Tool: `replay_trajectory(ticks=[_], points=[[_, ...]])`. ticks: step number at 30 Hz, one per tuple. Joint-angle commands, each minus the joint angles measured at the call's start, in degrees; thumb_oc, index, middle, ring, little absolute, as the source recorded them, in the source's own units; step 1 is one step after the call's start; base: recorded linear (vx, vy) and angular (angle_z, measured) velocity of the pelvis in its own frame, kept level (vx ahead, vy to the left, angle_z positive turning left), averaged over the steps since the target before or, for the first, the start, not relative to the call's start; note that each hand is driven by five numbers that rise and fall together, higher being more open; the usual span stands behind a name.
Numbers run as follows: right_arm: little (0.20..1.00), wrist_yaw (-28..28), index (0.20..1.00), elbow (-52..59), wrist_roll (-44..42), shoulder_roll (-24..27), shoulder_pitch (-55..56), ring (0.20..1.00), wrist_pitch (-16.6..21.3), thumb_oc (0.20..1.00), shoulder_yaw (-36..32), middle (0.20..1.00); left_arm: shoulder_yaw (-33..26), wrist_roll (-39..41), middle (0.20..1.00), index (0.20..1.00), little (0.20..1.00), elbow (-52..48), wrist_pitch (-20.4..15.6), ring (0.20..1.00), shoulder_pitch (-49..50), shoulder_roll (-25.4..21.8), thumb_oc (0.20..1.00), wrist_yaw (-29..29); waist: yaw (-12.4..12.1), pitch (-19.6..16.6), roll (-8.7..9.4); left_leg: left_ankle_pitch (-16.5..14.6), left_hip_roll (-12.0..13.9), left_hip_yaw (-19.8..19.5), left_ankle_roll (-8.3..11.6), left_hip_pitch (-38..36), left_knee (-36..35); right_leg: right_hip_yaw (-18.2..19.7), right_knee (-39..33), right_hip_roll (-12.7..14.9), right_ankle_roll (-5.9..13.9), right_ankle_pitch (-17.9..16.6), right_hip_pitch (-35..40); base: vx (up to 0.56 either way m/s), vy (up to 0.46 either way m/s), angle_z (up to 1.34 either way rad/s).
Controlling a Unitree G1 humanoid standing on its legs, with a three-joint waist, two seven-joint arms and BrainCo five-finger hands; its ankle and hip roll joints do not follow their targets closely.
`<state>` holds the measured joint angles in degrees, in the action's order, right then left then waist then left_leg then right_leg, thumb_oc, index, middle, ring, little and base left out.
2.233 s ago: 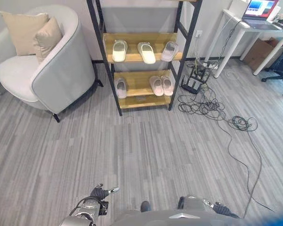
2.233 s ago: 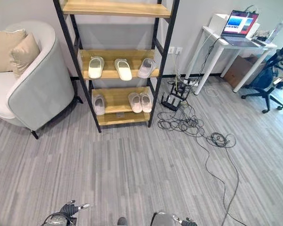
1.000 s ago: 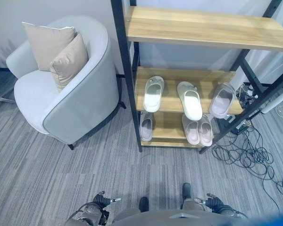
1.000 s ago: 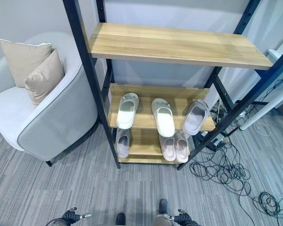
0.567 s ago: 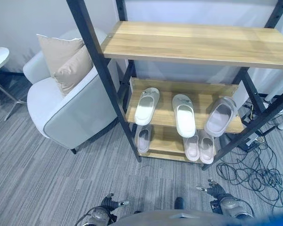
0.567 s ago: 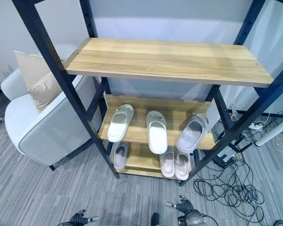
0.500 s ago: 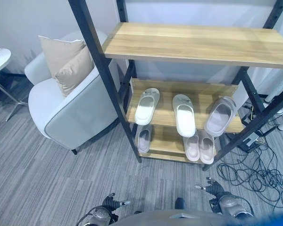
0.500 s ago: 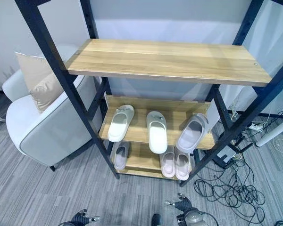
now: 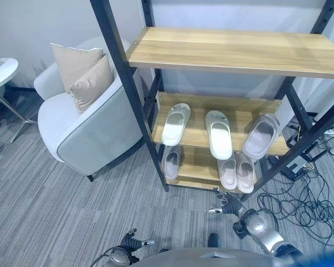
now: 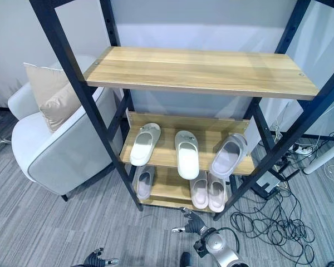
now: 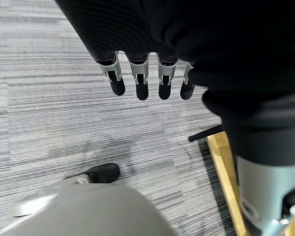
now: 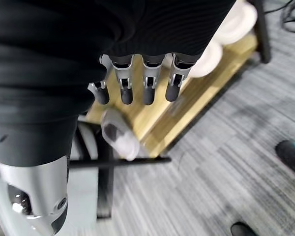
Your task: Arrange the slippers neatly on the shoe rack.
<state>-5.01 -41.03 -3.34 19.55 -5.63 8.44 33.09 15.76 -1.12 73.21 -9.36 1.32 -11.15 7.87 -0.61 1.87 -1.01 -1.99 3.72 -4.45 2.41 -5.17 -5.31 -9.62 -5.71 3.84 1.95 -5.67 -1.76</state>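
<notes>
Before the rack's (image 9: 156,150) bottom shelf (image 9: 197,167), the right hand (image 9: 229,204) hangs with relaxed fingers; left hand (image 11: 147,78) likewise, empty.

The shoe rack (image 9: 134,111) is showing black metal posts and light honey-toned wooden shelves with visible grain; the slippers on its middle shelf are looking white (image 9: 175,124), white (image 9: 219,133) and pale grey (image 9: 260,136), while the lower ones (image 9: 237,172) are appearing pinkish-beige; the armchair (image 9: 89,136) is wearing pale grey upholstery; its cushions (image 9: 82,74) are showing tan; the floor (image 9: 55,211) is displaying grey streaked planks.
</notes>
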Motion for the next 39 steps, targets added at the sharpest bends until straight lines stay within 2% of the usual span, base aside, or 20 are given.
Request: replay_trajectory(ticks=[1, 3, 6, 7, 9, 11, 13, 15, 17, 19, 23, 33, 39], points=[[1.000, -3.45, 1.000, 10.22, -2.46, 1.05, -2.19, 1.000, 4.89, 1.000, 1.15, 1.000, 1.40, -1.40, 1.000, 1.000, 1.000, 3.72, -1.44, 1.000, -3.69, -1.04, 1.000, 0.39, -0.29, 1.65, 3.28, -1.17, -1.57, -1.81, 0.50, 2.00, 0.31, -1.80, 0.88, 3.56, 5.90, 6.87, 6.39, 0.02, 0.030, 0.21], [1.000, -4.17, 1.000, 19.22, -2.77, 4.22, -4.57, 1.000, 5.84, 1.000, 2.44, 1.000, 1.37, -1.21, 1.000, 1.000, 1.000, 4.16, -1.55, 1.000, -3.05, -1.13, 1.000, 0.17, -0.66, 1.47, 3.67, -1.23, -1.43, -2.04, 0.51, 1.93, 0.31, -2.12, 1.14, 3.52, 5.95, 7.16, 6.55, 0.03, 0.017, 0.14], [1.000, -3.12, 1.000, 25.53, -2.40, 6.83, -6.12, 1.000, 6.84, 1.000, 1.03, 1.000, 1.23, -0.91, 1.000, 1.000, 1.000, 4.53, -1.80, 1.000, -2.88, -0.95, 1.000, 0.26, -0.74, 1.38, 3.76, -1.17, -1.37, -2.09, 0.54, 2.10, 0.31, -2.34, 1.23, 3.56, 6.05, 7.21, 6.43, 0.00, 0.000, 0.00], [1.000, -1.27, 1.000, 30.34, -1.12, 8.90, -7.76, 1.000, 7.54, 1.000, -1.07, 1.000, 1.29, -0.69, 1.000, 1.000, 1.000, 4.75, -1.91, 1.000, -2.57, -0.79, 1.000, 0.31, -0.72, 1.24, 3.79, -1.14, -1.39, -2.09, 0.51, 2.22, 0.31, -2.46, 1.24, 3.58, 6.08, 7.21, 6.30, 0.00, 0.000, 0.00], [1.000, 1.73, 1.000, 32.08, 1.81, 10.38, -8.71, 1.000, 8.09, 1.000, -3.76, 1.000, 1.33, -0.49, 1.000, 1.000, 1.000, 4.82, -2.07, 1.000, -2.44, -0.51, 1.000, 0.32, -0.71, 1.11, 3.75, -1.07, -1.43, -2.08, 0.49, 2.48, 0.31, -2.53, 1.18, 3.60, 6.17, 7.16, 6.15, 0.00, 0.000, 0.00], [1.000, 6.09, 1.000, 31.96, 6.82, 11.00, -10.11, 1.000, 8.17, 1.000, -7.29, 1.000, 1.28, -0.28, 1.000, 1.000, 1.000, 4.69, -2.23, 1.000, -2.39, -0.36, 1.000, 0.50, -0.83, 1.05, 3.63, -0.96, -1.52, -2.20, 0.45, 2.84, 0.31, -2.73, 1.05, 3.62, 6.26, 7.06, 5.92, 0.00, 0.000, 0.00], [1.000, 13.42, 1.000, 28.62, 17.04, 14.37, -13.61, 1.000, 6.55, 1.000, -11.71, 1.000, 1.19, -0.33, 1.000, 1.000, 1.000, 3.71, -2.46, 1.000, -2.25, -0.41, 1.000, 0.94, -1.25, 1.29, 3.49, -0.65, -1.73, -2.32, 0.43, 3.92, 0.31, -2.92, 0.77, 3.61, 6.29, 6.77, 5.22, 0.01, -0.006, -0.02], [1.000, 17.87, 1.000, 23.99, 22.46, 16.53, -15.39, 1.000, 5.36, 1.000, -13.22, 1.000, 1.48, -0.94, 1.000, 1.000, 1.000, 3.46, -2.63, 1.000, -2.14, -0.60, 1.000, 1.25, -1.63, 1.66, 3.33, -0.38, -1.92, -2.73, 0.46, 4.70, 0.31, -3.06, 0.71, 3.59, 6.22, 6.69, 4.73, 0.00, -0.011, 0.03], [1.000, 19.83, 1.000, 19.88, 24.47, 17.55, -17.57, 1.000, 4.26, 1.000, -13.40, 1.000, 1.39, -1.05, 1.000, 1.000, 1.000, 3.47, -2.60, 1.000, -2.22, -0.92, 1.000, 1.41, -1.90, 2.01, 3.28, -0.07, -1.92, -2.85, 0.57, 5.48, 0.31, -3.23, 0.71, 3.58, 6.25, 6.67, 4.17, -0.01, -0.025, 0.05], [1.000, 22.15, 1.000, 14.43, 24.08, 17.86, -19.63, 1.000, 2.94, 1.000, -13.95, 1.000, 1.14, -0.70, 1.000, 1.000, 1.000, 3.80, -2.60, 1.000, -2.23, -1.28, 1.000, 1.68, -2.12, 2.34, 3.17, 0.16, -1.86, -3.03, 0.67, 6.36, 0.31, -3.26, 0.71, 3.49, 6.09, 6.63, 3.31, 0.02, -0.031, 0.03], [1.000, 23.42, 1.000, 8.00, 20.75, 17.25, -22.71, 1.000, 2.22, 1.000, -13.71, 1.000, 1.24, -0.01, 1.000, 1.000, 1.000, 3.90, -2.57, 1.000, -2.48, -1.80, 1.000, 1.95, -2.41, 3.12, 3.13, 0.86, -1.78, -2.94, 0.88, 7.96, 0.31, -3.13, 0.71, 3.26, 5.85, 6.52, 1.97, 0.01, -0.027, 0.08], [1.000, 25.22, 1.000, 3.39, 17.02, 16.90, -28.07, 1.000, 2.37, 1.000, -12.25, 1.000, 3.17, 1.55, 1.000, 1.000, 1.000, 2.14, -3.71, 1.000, -3.90, -2.22, 1.000, 2.49, -3.50, 5.00, 2.59, 2.79, -2.22, -4.71, 1.54, 13.17, 0.31, -4.90, 0.71, 3.28, 5.89, 5.91, -2.10, 0.02, -0.006, 0.08], [1.000, 26.85, 1.000, -5.44, 13.11, 17.63, -36.10, 1.000, 1.99, 1.000, -10.48, 1.000, 4.27, 3.32, 1.000, 1.000, 1.000, 1.24, -4.36, 1.000, -5.56, -2.80, 1.000, 3.57, -4.64, 6.62, 2.71, 3.92, -2.51, -4.78, 2.07, 17.18, 0.31, -4.91, 0.71, 3.38, 6.19, 5.11, -5.82, 0.00, 0.010, 0.08]])
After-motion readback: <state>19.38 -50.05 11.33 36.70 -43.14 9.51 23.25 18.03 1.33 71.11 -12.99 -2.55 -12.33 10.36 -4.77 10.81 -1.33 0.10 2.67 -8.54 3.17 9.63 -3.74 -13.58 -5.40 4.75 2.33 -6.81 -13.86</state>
